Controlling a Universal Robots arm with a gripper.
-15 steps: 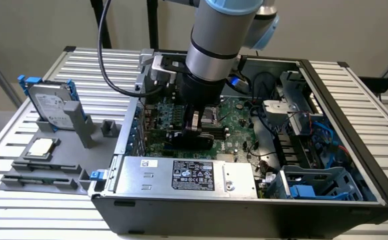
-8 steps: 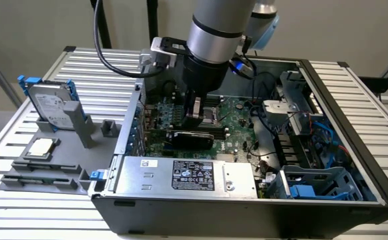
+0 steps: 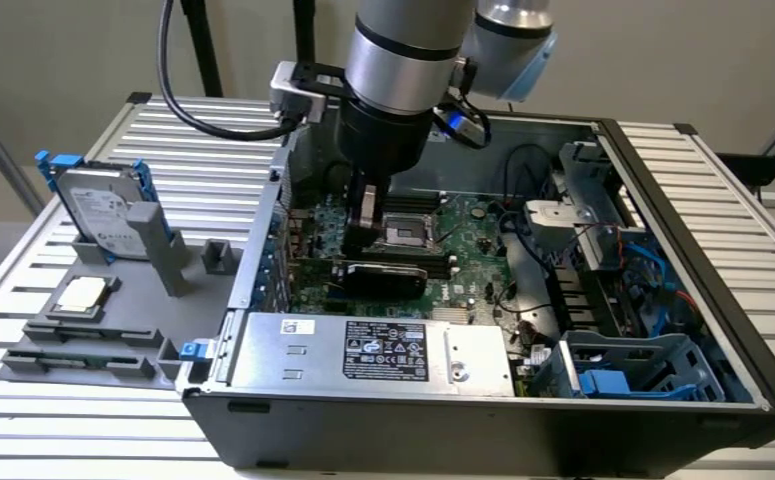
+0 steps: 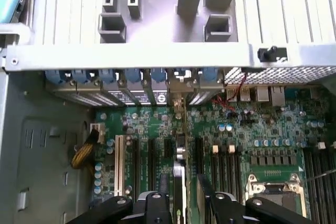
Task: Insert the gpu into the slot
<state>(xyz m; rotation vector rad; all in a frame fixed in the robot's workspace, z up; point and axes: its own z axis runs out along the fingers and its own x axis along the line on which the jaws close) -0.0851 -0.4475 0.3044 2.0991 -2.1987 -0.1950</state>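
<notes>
Black gpu [image 3: 384, 274] stands on edge on the green motherboard [image 3: 474, 225], at the centre of the exterior view, just above the silver power supply [image 3: 374, 350] in the frame. The arm reaches down from the upper centre, and the gripper [image 3: 364, 235] hangs directly over the card, beside the CPU socket [image 3: 403, 232].

In the wrist view the gpu [image 4: 179, 187] appears edge-on, running between the black expansion slots of the motherboard [image 4: 252, 129]. The gripper [image 4: 181, 211] straddles it with its fingers [image 4: 155, 203] spread. One stands on each side of the card, with a gap visible on both sides, so nothing is pinched.

Judgement: the gpu has already been let go, since the card is upright on the board and the jaws are off it. The card covers the slot, so whether its lower edge is fully home cannot be told. Any further move calls for travel straight along the card's plane, keeping both fingers clear of its top edge and of the neighbouring slots, because a sideways brush could tilt the card.
</notes>
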